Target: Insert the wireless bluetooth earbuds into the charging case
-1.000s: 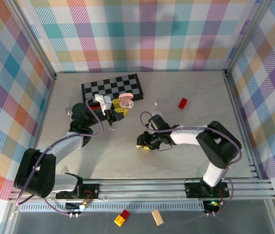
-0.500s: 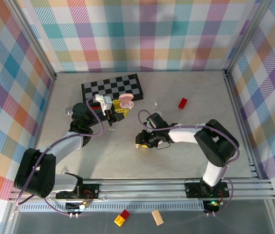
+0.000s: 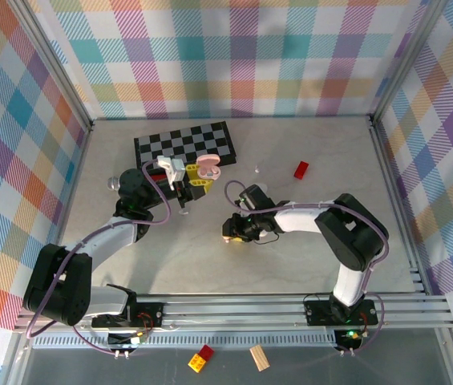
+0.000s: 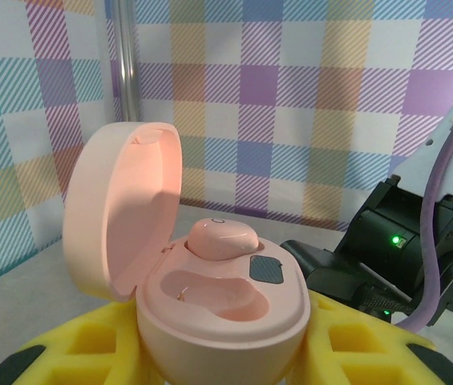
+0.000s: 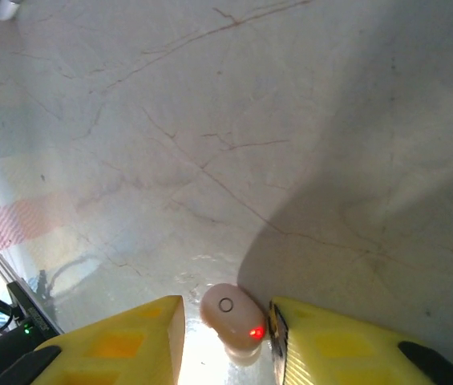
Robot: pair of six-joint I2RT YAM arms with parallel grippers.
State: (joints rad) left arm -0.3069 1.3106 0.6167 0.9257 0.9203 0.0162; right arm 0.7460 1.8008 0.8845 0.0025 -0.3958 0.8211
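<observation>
Looked like a robotics lab test cell to me, definitely not someone's home. The table (image 3: 210,265) was boxed in by loud plaid walls (image 3: 234,56) on bare aluminium posts (image 3: 58,72). A left arm (image 3: 102,237) and a right arm (image 3: 306,218) were bolted onto metal rails (image 3: 234,309) along the near edge, with a purple cable (image 4: 438,200) looping off one and a green status light (image 3: 349,333) glowing by the base. A checkerboard (image 3: 184,143) lay flat at the back.

The charging case (image 4: 220,314) and earbud (image 5: 231,316) are smooth pale plastic; the table (image 5: 210,120) is glossy, veined, stone-look.
</observation>
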